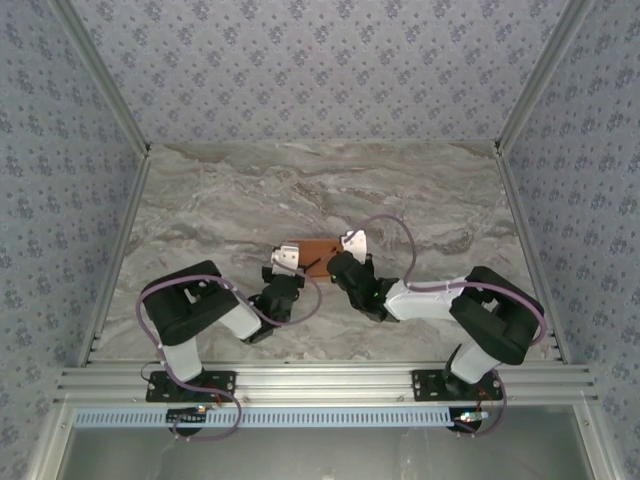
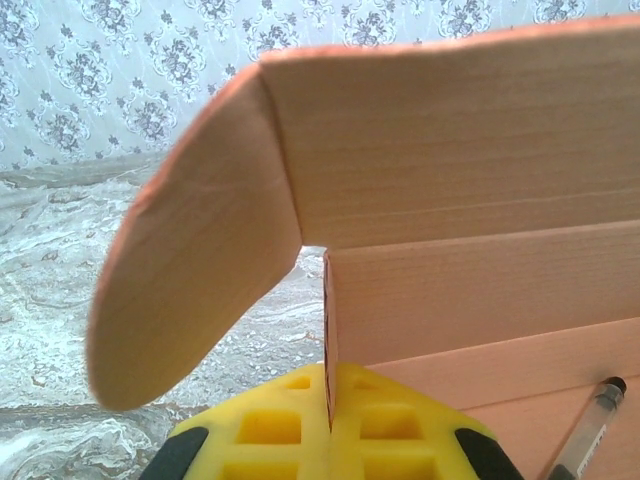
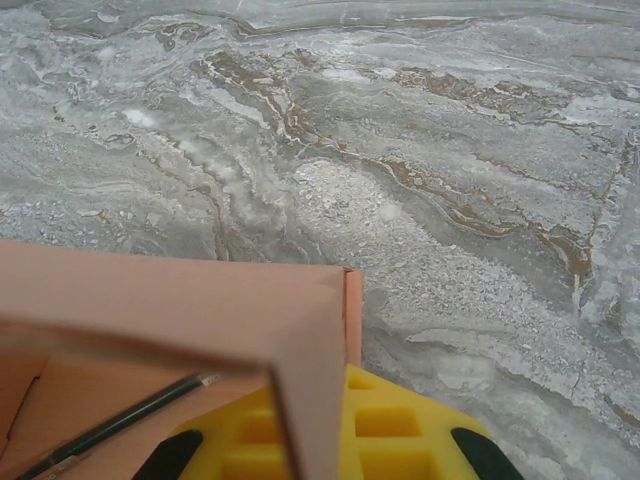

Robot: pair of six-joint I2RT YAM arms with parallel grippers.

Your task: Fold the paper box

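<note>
The paper box (image 1: 320,254) is a salmon-orange card, partly folded, lying on the marble table between both arms. My left gripper (image 1: 287,258) is at its left end. In the left wrist view that gripper (image 2: 330,378) has its yellow fingers (image 2: 400,425) shut on the edge of an upright box wall (image 2: 470,285), with a rounded flap (image 2: 190,270) bent out to the left. My right gripper (image 1: 353,241) is at the box's right end. In the right wrist view it (image 3: 343,378) is shut on a corner wall of the paper box (image 3: 300,330).
A thin black pen (image 3: 120,420) lies inside the box, and its tip end shows in the left wrist view as the pen (image 2: 587,432). The marble tabletop (image 1: 300,190) stretches away behind the box. Patterned walls (image 1: 320,60) and metal rails (image 1: 320,380) enclose the table.
</note>
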